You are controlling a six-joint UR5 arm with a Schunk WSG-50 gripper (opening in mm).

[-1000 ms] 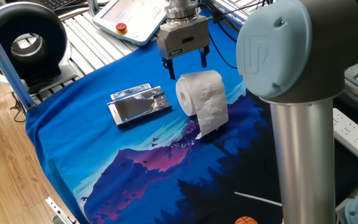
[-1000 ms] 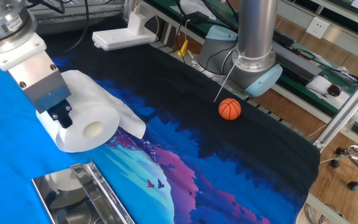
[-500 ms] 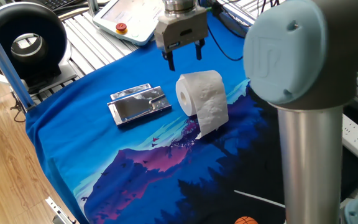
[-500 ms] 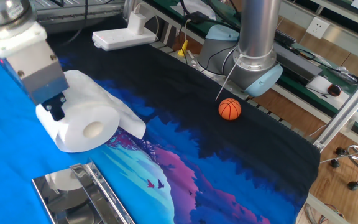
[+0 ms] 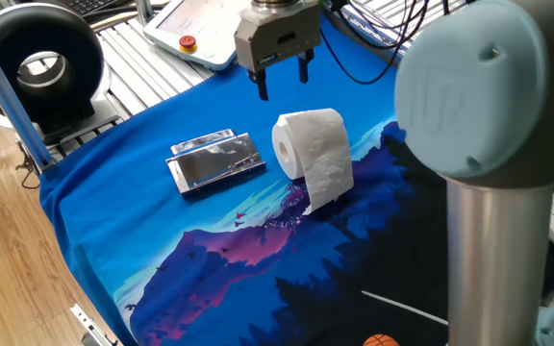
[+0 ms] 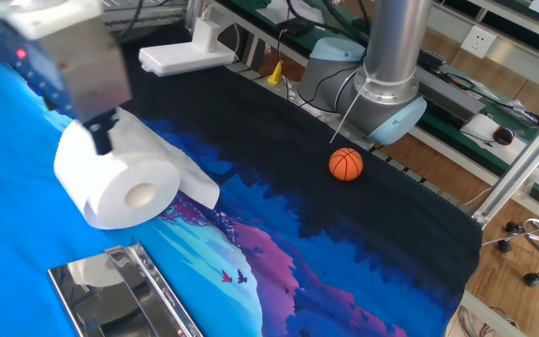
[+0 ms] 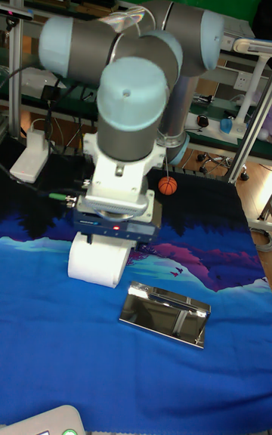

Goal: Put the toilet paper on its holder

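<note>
Rising near the top centre of one fixed view, the gripper (image 5: 282, 80) has its two dark fingers parted and nothing between them. Just below it, at mid-frame, the toilet paper (image 5: 312, 154) lies on its side on the blue cloth (image 5: 113, 221), loose sheet trailing down. To its left, apart from it, sits the holder (image 5: 215, 160). Judging by this, the open claw is rising away from the roll; next it keeps clear of it, still open

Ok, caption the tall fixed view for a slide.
UR5 gripper rising open above the toilet paper, with the shiny metal holder lying empty beside it on the blue cloth.
</note>
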